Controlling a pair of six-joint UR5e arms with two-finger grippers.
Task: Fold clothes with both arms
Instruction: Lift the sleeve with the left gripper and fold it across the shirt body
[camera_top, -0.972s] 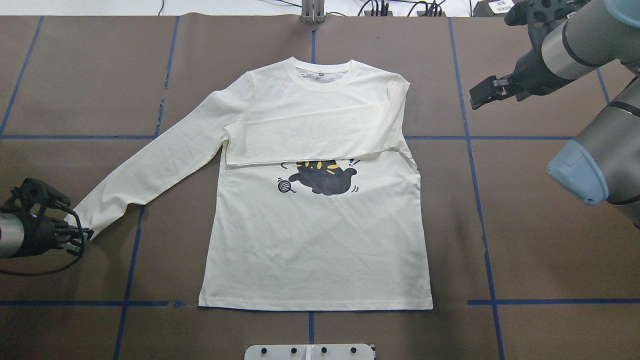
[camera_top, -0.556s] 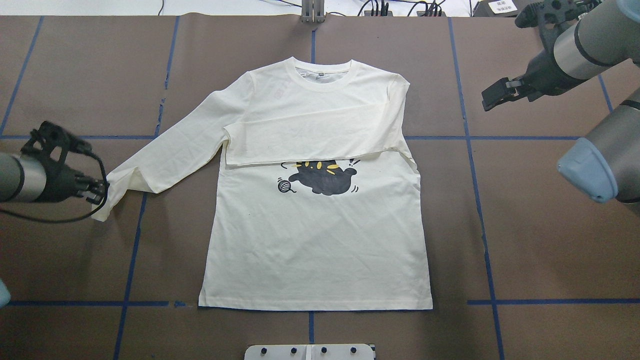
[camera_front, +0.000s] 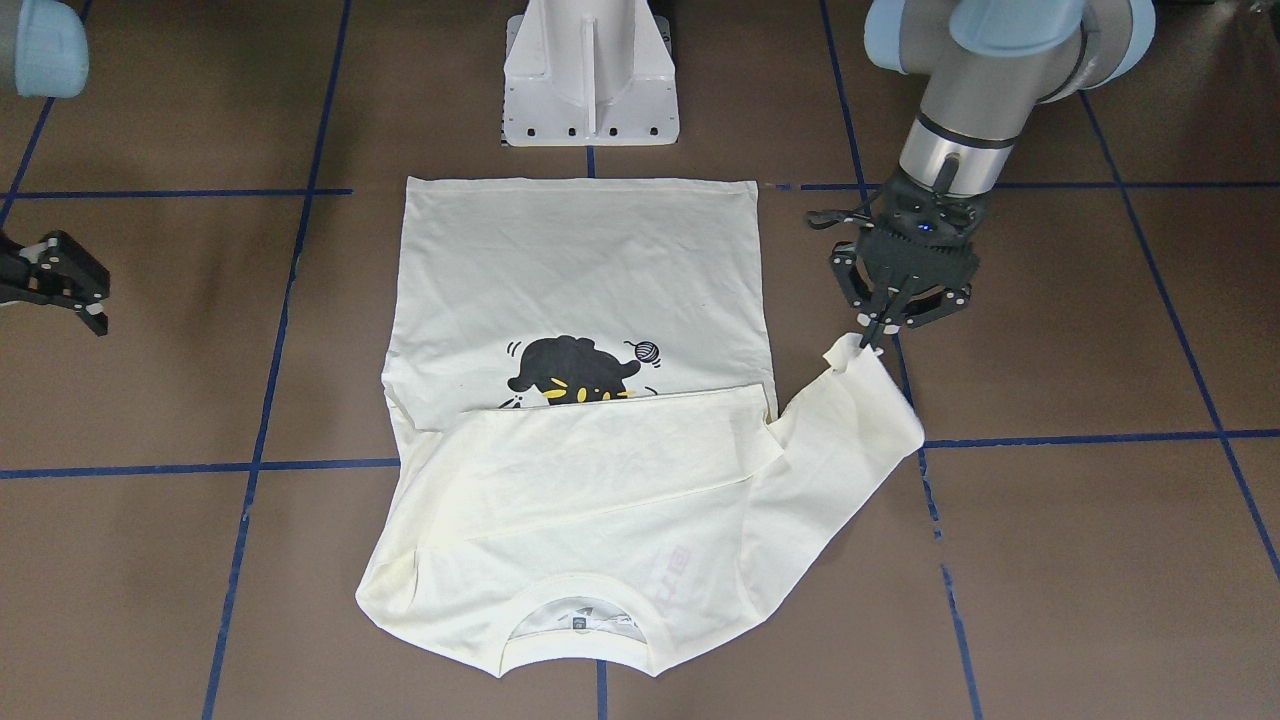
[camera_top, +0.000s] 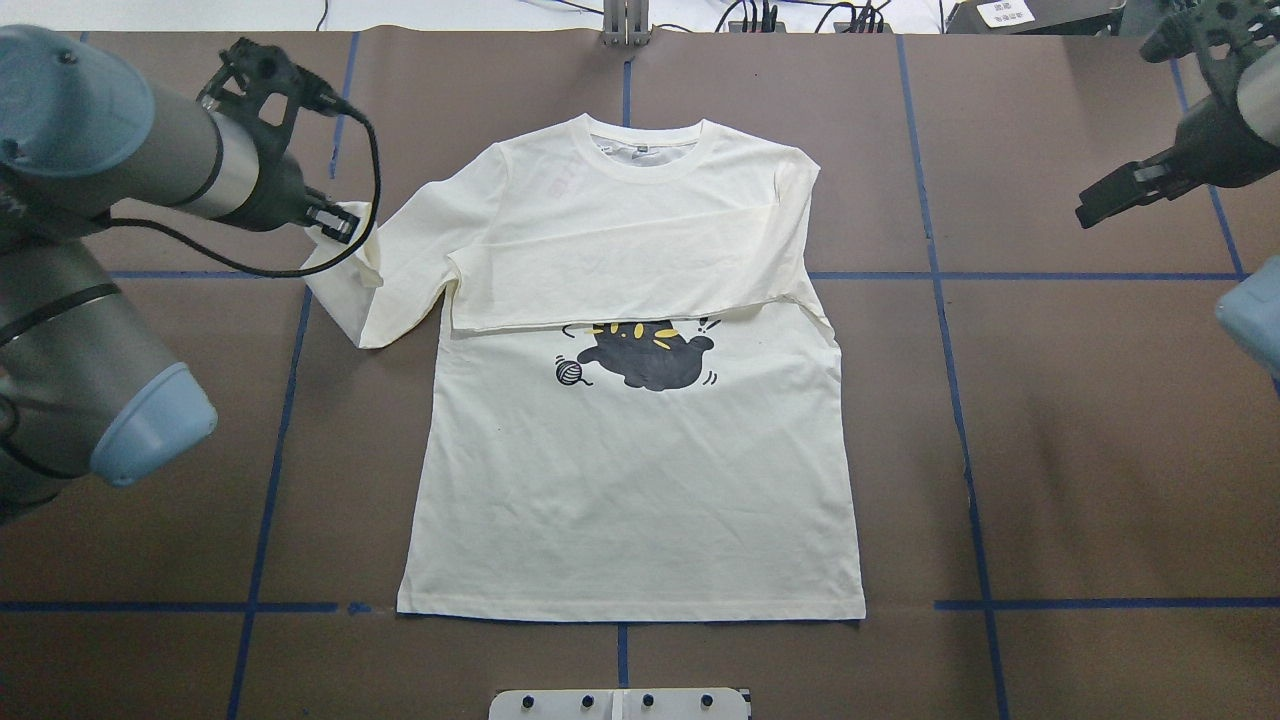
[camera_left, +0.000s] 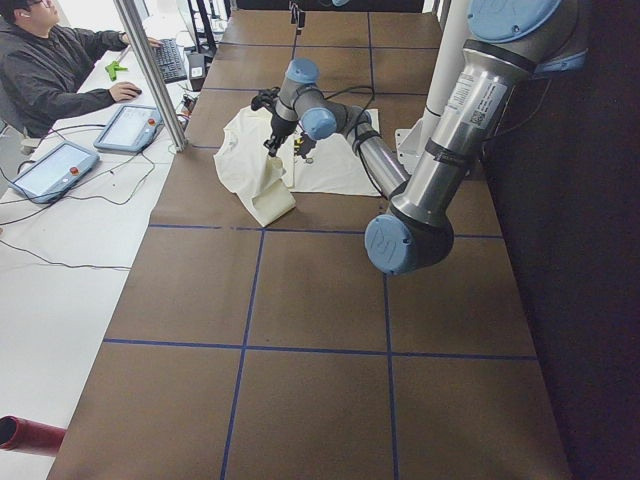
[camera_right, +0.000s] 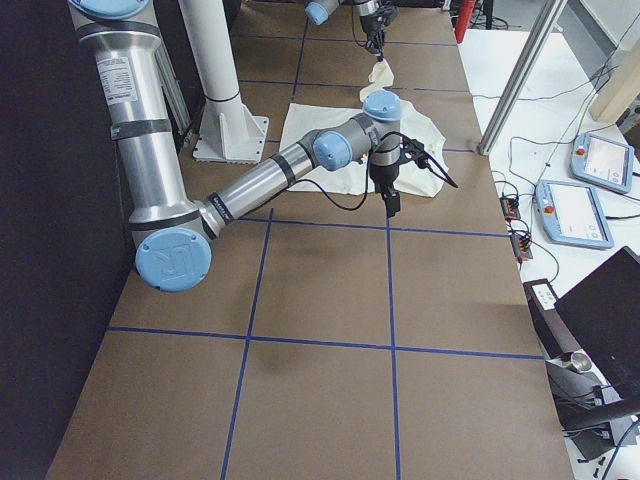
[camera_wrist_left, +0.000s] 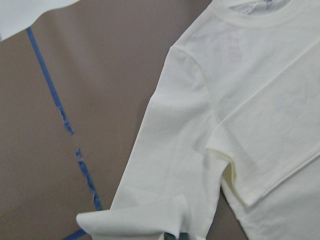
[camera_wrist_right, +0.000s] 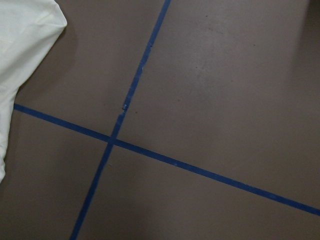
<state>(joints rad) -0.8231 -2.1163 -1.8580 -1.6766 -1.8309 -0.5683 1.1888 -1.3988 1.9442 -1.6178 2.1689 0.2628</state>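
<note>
Faint pinkish lettering (camera_front: 680, 578) is showing through the cream-white long-sleeved shirt (camera_top: 640, 480) near its collar, too pale to read. The shirt is lying flat mid-worktop, one sleeve folded across the chest above the black cat print (camera_top: 645, 357). The left gripper (camera_top: 338, 226), wrist tilted down, is pinching the other sleeve's cuff in its jaws above the brown paper-covered worktop (camera_top: 1050, 450). The right gripper (camera_top: 1105, 203) is hovering well apart; its jaws are spread wide.
</note>
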